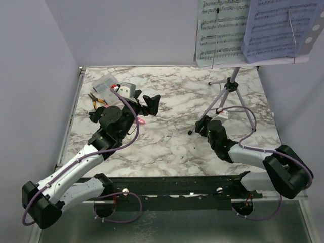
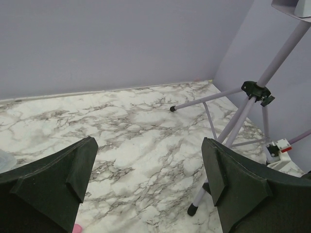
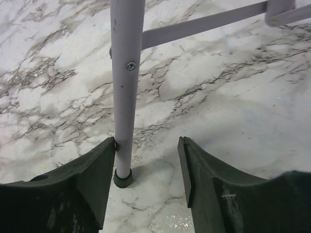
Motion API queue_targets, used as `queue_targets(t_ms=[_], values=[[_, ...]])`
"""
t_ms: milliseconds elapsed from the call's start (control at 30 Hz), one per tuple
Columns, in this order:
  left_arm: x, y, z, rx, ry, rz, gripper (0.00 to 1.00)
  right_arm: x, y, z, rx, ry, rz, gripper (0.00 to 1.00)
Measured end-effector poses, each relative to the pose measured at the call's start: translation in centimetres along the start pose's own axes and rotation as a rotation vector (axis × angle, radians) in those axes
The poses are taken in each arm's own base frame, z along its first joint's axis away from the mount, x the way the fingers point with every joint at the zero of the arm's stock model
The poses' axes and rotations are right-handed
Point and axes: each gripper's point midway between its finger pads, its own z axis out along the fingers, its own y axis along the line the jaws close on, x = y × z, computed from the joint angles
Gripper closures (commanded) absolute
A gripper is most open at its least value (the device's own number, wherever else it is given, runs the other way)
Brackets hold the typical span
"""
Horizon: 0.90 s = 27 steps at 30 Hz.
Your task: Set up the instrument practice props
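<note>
Here, music stand (image 1: 251, 60) upright, pole (image 1: 235, 75) vertical

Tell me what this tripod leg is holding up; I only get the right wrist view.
Observer: A lavender desk up top, carrying sheet-music pages.
Operator: Report the left claw.
Observer: The left claw is open and empty, facing the tripod.
Operator: Locate the microphone.
Observer: A bit of the pink microphone shows on the near side of the left claw; the rest is hidden.
</note>
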Motion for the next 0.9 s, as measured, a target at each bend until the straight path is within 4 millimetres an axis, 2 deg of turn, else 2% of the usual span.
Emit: queue_targets(t_ms=[200, 300, 367, 500, 600, 733, 900], values=[[0.0, -0.2, 0.0, 0.009, 0.002, -0.009, 0.03, -1.6, -1.8, -1.9, 0.106, -0.008, 0.062, 0.18], [0.0, -0.2, 0.0, 0.010, 0.003, -0.012, 0.03, -2.6, -2.1, -2.6, 0.160, 0.013, 0.087, 0.17], [0.0, -0.2, 0.0, 0.011, 0.002, -0.014, 0.03, -3.8, -1.8, -2.9, 0.203, 0.023, 0.117, 0.19], [0.0, -0.3, 0.0, 0.014, 0.002, -0.021, 0.03, -7.7, -0.7, -3.4, 0.264, -0.020, 0.183, 0.24], [0.0, -0.3, -0.1, 0.014, 0.001, -0.023, 0.03, -9.7, -0.6, -3.5, 0.311, -0.057, 0.185, 0.34], [0.0, -0.3, -0.1, 0.014, 0.001, -0.023, 0.03, -10.6, -0.6, -2.9, 0.362, -0.066, 0.170, 0.38], [0.0, -0.3, -0.1, 0.014, 0.001, -0.023, 0.03, -10.0, -0.4, -1.7, 0.403, -0.038, 0.154, 0.38]])
